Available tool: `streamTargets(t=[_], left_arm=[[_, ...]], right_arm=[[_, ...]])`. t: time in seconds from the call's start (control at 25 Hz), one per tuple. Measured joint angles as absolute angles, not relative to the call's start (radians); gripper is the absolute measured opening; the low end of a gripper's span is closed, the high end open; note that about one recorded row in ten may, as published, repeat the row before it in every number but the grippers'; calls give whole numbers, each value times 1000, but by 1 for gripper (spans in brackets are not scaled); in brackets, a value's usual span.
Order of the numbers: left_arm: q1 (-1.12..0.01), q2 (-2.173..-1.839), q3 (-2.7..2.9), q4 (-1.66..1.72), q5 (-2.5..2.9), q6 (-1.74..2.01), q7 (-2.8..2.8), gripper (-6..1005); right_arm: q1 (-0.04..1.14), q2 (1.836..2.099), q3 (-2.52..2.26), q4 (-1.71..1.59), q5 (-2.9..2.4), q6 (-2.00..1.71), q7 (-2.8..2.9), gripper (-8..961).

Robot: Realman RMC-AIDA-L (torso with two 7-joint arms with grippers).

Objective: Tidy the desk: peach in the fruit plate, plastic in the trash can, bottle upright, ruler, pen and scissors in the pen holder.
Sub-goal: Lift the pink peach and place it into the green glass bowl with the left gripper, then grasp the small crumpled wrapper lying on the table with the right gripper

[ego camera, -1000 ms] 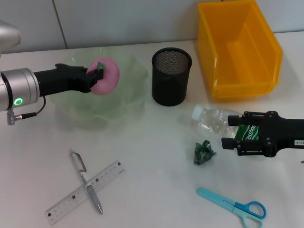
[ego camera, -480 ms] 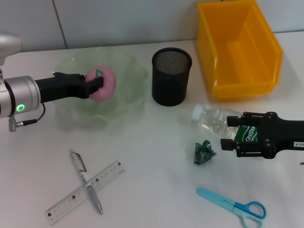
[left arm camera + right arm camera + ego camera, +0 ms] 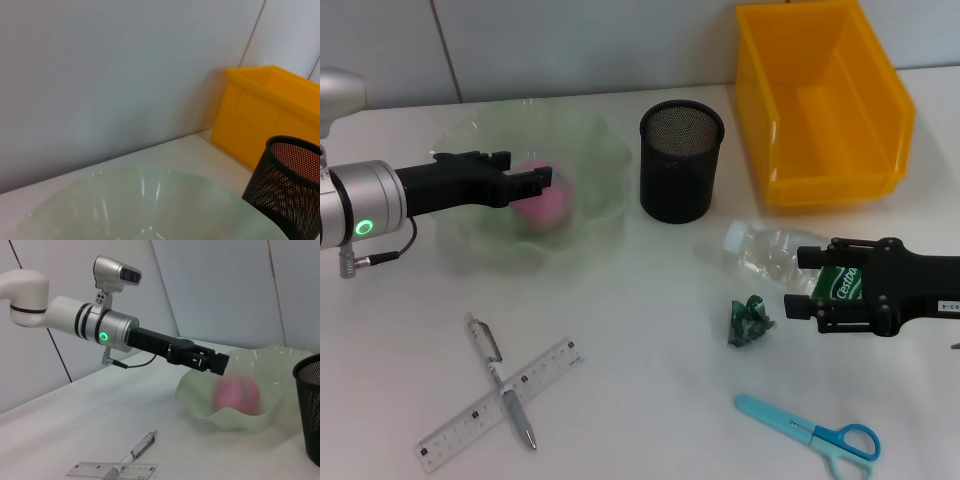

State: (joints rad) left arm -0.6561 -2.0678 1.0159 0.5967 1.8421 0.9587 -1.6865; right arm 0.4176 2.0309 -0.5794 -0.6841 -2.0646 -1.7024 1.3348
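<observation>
Pink peach (image 3: 545,203) (blurred) sits in the fruit plate (image 3: 595,150) below the spread left claw (image 3: 525,175).

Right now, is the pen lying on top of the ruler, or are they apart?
Touching. In the head view the pen crosses over the ruler near the middle, forming an X on the table, with no gap between them.

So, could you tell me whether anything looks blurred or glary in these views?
Right wrist view: the peach is smeared inside the fruit plate, everything else crisp. Head view: peach slightly soft. Left wrist view: faint highlights streak the plate.
</observation>
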Motion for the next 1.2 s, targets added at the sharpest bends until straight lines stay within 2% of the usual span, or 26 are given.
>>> streamTargets(t=[0.4,0.84,1.2], left_arm=[[-660,-2066,1012,599,1839,977,-1695,840],[-608,-2052,965,700,1837,1534,-1663,840],[-573,-2069,1001,613,1835,1611,-1478,840]], right_arm=[[422,2031,-580,-684,-2065,-1702,1334,776],[432,2018,-574,-684,-2065,-1705,1338,776],[449,2014,-583,-708,-2074,-1714,1373,777]])
